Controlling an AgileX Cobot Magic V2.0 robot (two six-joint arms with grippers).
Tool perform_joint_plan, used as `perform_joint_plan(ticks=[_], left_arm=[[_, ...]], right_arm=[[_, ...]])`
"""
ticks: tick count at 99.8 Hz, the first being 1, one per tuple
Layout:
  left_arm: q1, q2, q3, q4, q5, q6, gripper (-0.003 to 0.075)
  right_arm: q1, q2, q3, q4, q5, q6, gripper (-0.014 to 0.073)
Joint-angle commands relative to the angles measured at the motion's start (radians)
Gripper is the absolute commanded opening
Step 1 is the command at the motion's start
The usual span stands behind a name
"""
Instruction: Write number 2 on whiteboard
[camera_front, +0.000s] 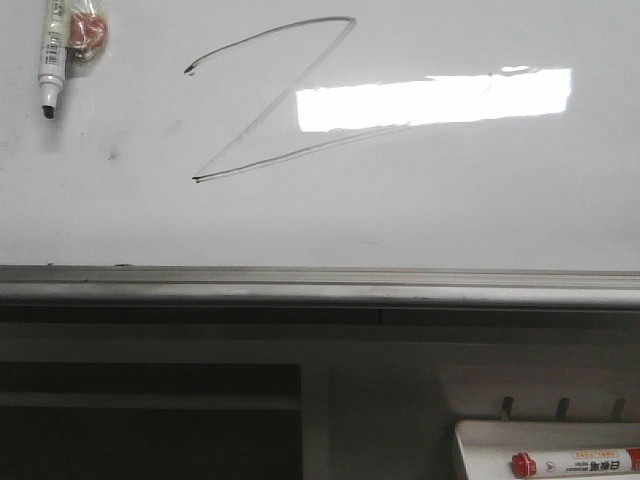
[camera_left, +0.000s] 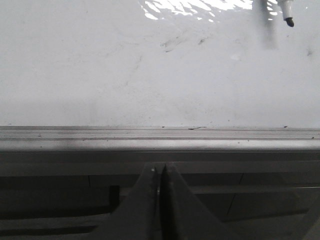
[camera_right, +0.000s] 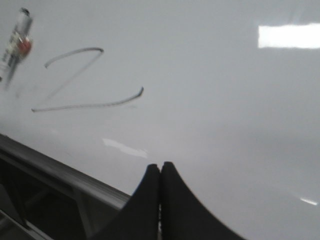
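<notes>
The number 2 (camera_front: 265, 100) is a thin black angular line on the whiteboard (camera_front: 500, 200), left of the bright light reflection. It also shows in the right wrist view (camera_right: 80, 82), on the whiteboard (camera_right: 225, 110). A marker (camera_front: 52, 55) hangs on the board at the upper left, tip down; its tip shows in the left wrist view (camera_left: 288, 20). My left gripper (camera_left: 160, 167) is shut and empty, below the board's grey rail (camera_left: 160, 142). My right gripper (camera_right: 160, 166) is shut and empty in front of the board. Neither gripper shows in the front view.
A small white tray (camera_front: 545, 450) with a red-capped marker (camera_front: 575, 463) sits at the lower right under the rail (camera_front: 320, 285). A red object (camera_front: 88, 30) hangs beside the marker. Dark smudge specks (camera_left: 170, 45) mark the board. Dark shelving (camera_front: 150, 420) lies below.
</notes>
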Motion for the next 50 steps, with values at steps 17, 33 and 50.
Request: perform_joint_plan(ticks=[17,33,50], left_arm=[[0.002,-0.026,0.010,-0.013,-0.050,-0.004,-0.0020],[0.002,-0.026,0.010,-0.013,-0.050,-0.004,-0.0020],[0.002,-0.026,0.010,-0.013,-0.050,-0.004,-0.0020]], right_arm=[[0.000,-0.007,0.101,-0.288,-0.182,0.009,-0.0061],[-0.047,-0.007,0.101,-0.274,-0.278,0.031,-0.0061],[-0.190,-0.007,0.101,-0.086,-0.391,0.011,-0.0061]])
